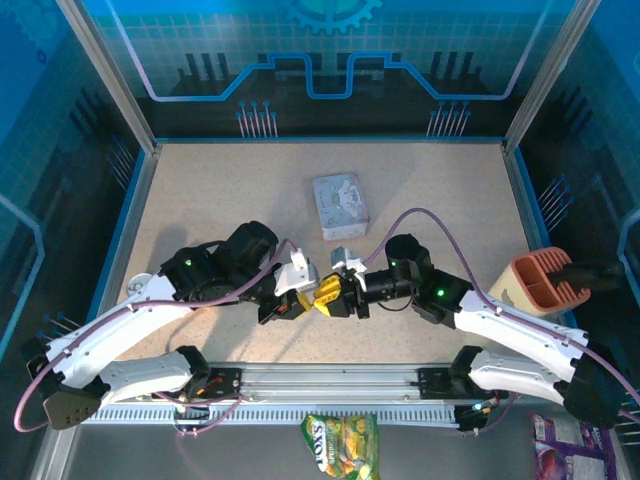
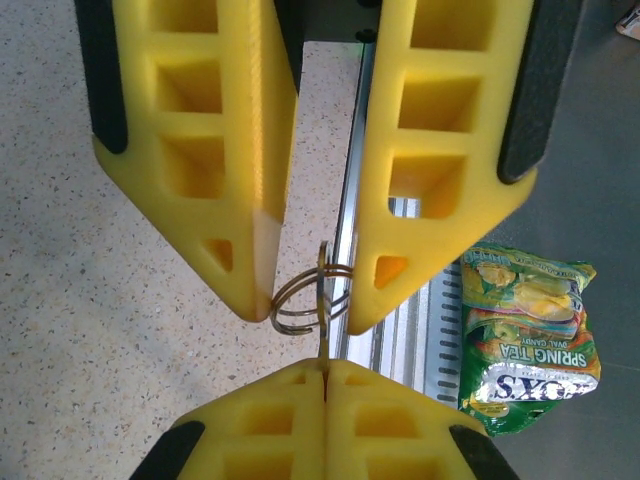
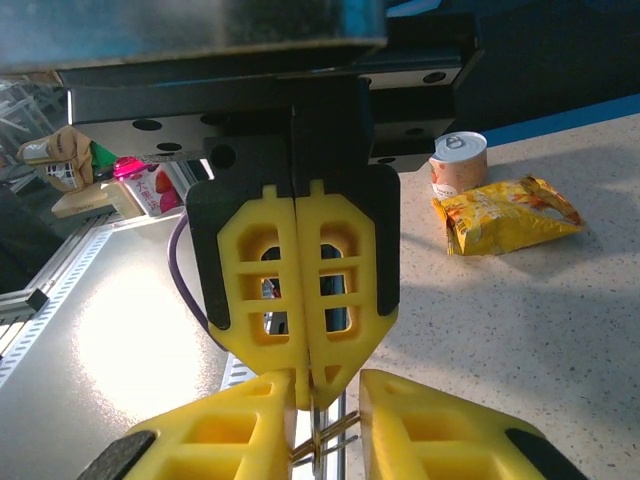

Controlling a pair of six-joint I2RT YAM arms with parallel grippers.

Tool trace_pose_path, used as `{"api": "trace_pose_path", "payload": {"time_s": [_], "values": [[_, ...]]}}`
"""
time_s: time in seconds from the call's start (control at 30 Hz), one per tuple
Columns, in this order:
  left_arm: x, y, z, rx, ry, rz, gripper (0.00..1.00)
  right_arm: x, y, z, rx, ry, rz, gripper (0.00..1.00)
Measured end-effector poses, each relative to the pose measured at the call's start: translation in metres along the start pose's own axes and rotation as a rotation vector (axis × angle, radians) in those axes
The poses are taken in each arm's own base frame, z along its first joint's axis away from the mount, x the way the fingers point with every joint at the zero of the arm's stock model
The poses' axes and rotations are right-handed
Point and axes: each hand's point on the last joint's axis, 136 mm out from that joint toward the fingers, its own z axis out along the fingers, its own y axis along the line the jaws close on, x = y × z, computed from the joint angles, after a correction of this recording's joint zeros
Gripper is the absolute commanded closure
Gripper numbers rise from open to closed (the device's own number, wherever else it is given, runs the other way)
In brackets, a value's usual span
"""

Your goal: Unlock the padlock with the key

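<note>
Key point(image 2: 322, 340) pinched in the left end effector point(image 2: 323, 368), with the right end effector point(image 2: 309, 306) meeting it tip to tip.

Seen from above, the two end effectors meet over the worktop point(image 1: 220, 200) just at 6 o'clock of the grey tin point(image 1: 340, 205); the left one reaches in from 9 o'clock and the right from 3 o'clock. The left end effector is fully closed on the key, a thin strip of metal seen edge-on that sticks out from between its fingertips. A double wire ring point(image 2: 296, 325) is threaded through the free end of the key. The right end effector is narrowly open, one fingertip on each side of the ring, and the ring touches at least one of them. A green and yellow snack bag point(image 2: 530, 335) lies off the worktop's near edge at 6 o'clock.
</note>
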Motion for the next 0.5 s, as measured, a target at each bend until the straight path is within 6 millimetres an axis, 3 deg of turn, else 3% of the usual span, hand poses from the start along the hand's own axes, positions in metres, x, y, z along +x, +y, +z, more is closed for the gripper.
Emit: {"api": "trace_pose_path", "payload": {"time_s": [0.13,0.2,0.33,0.5], "values": [[0.001,-0.0002,0.0,-0.001,-0.002,0.002,1.0,0.0003,0.0026,0.0008,-0.012,0.002,-0.001,0.76],[0.0006,0.0012,-0.0002,-0.01,-0.004,0.004,1.0,0.0004,0.0031,0.0009,-0.014,0.002,-0.003,0.6],[-0.0013,0.0033,-0.0008,-0.023,-0.014,0.011,1.0,0.0021,0.0019,0.001,-0.006,0.008,0.005,0.59],[-0.0029,0.0034,-0.0017,-0.028,-0.024,0.017,1.0,0.0023,-0.0023,0.0009,0.018,0.008,0.01,0.66]]}}
